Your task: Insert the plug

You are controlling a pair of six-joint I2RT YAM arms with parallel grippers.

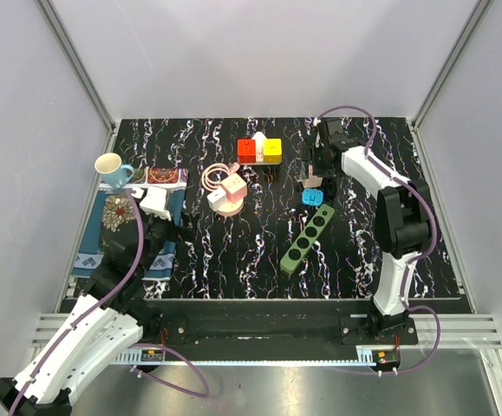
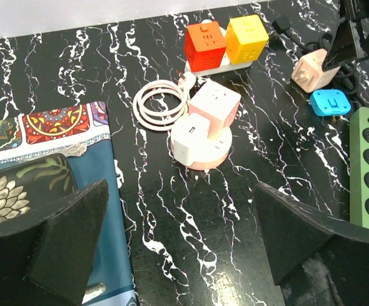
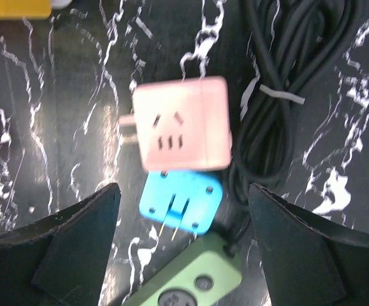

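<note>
A pink cube plug (image 3: 181, 124), slightly blurred, prongs sticking out sideways, sits just beside a small blue plug (image 3: 181, 201) lying prongs-up at the end of the green power strip (image 3: 190, 280).

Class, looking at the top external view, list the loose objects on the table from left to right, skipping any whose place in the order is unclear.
blue cup → pink-and-white socket cubes → red-and-yellow cube strip → green power strip

grey walls (image 1: 259, 52) enclose a black marbled table (image 1: 233, 256).
</note>
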